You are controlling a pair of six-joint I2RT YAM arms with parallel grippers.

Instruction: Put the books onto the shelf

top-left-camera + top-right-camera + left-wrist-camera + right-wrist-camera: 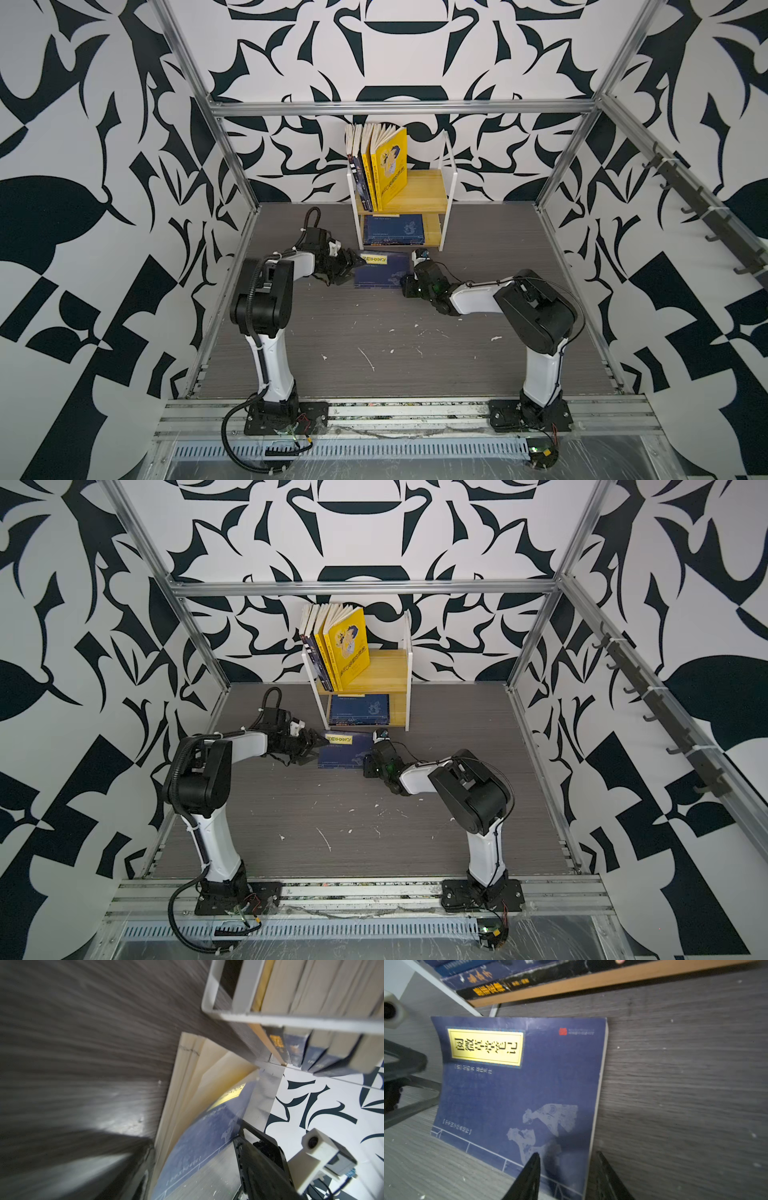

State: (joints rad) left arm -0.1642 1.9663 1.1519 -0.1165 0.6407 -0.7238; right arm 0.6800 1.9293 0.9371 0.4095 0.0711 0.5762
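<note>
Navy book [380,270] with the yellow label sits on the bench [374,332], just in front of the shelf [451,183]. We see the left gripper [352,270] spread around the book's left edge with nothing clamped. The right gripper [566,1153] is loose too, jaws apart and straddling the right edge.

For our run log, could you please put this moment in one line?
navy book: on table before shelf | left jaws: open at left edge | right jaws: open astride right edge | other books: shelved
</note>
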